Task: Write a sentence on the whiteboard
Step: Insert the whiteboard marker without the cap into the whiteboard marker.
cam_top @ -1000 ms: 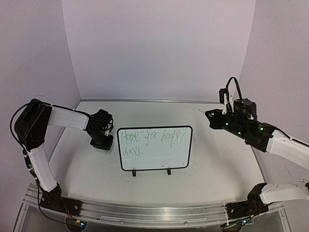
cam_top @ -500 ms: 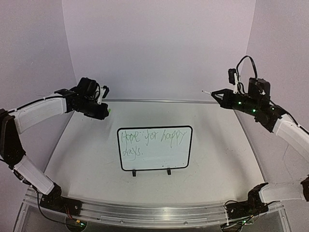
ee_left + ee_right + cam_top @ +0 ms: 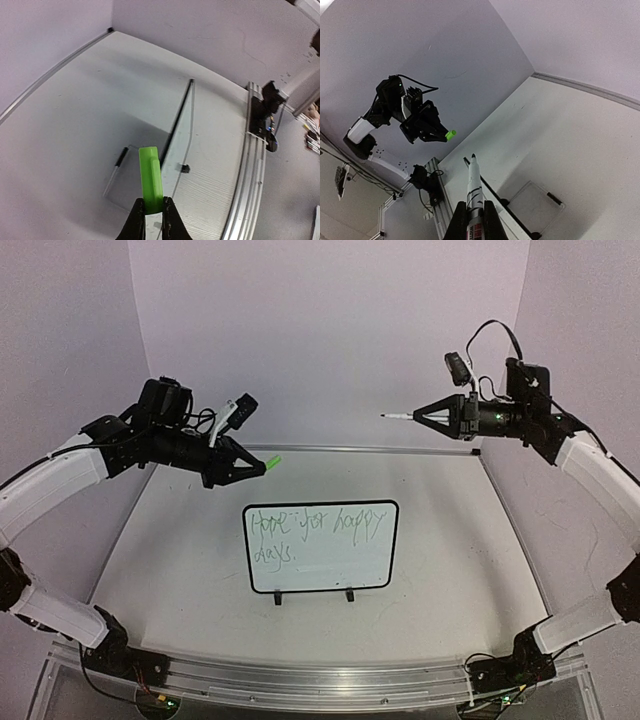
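The whiteboard [image 3: 320, 546] stands upright on two black feet at the table's middle. The sentence [image 3: 300, 530] is on it in thin light-green handwriting, two lines, roughly "Hope for happy days". The board shows edge-on in the left wrist view [image 3: 176, 131] and in the right wrist view [image 3: 490, 192]. My left gripper [image 3: 262, 467] is raised above the board's left, shut on a bright green marker cap [image 3: 150, 179]. My right gripper [image 3: 425, 416] is raised at the upper right, shut on a white marker [image 3: 474, 185], uncapped, tip pointing left toward the cap [image 3: 450, 134].
White table with grey walls behind and at both sides. An aluminium rail [image 3: 300, 680] runs along the near edge with both arm bases on it. The left arm [image 3: 400, 112] shows in the right wrist view.
Both arms have lifted from near the table to well above it. The left gripper swung right with the cap; the right gripper swung left with the marker, so cap and tip now face each other.
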### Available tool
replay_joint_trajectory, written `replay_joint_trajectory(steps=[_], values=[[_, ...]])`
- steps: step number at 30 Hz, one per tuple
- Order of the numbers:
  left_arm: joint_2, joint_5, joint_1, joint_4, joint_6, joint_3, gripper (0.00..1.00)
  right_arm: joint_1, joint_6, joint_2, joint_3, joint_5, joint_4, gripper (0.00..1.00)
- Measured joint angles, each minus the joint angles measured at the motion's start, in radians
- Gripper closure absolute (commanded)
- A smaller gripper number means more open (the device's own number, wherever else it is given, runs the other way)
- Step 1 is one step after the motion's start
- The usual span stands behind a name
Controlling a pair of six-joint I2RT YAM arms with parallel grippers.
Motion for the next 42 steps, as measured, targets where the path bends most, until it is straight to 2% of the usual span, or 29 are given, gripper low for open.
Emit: replay_joint_trajectory(steps=[7, 15, 26, 42], values=[[0.009, 0.172, -0.068, -0.007, 0.015, -0.001, 1.00, 0.089, 0.025, 0.072, 0.024, -0.159, -0.063, 1.00], [0.067, 0.275, -0.137, -0.018, 0.038, -0.014, 1.00, 0.201, 0.027, 0.145, 0.024, -0.230, -0.087, 1.00], [0.083, 0.312, -0.163, -0.032, 0.047, -0.027, 1.00, 0.286, 0.024, 0.219, 0.022, -0.250, -0.100, 1.00], [0.082, 0.311, -0.163, -0.030, 0.053, -0.040, 1.00, 0.306, 0.012, 0.240, -0.006, -0.261, -0.107, 1.00]])
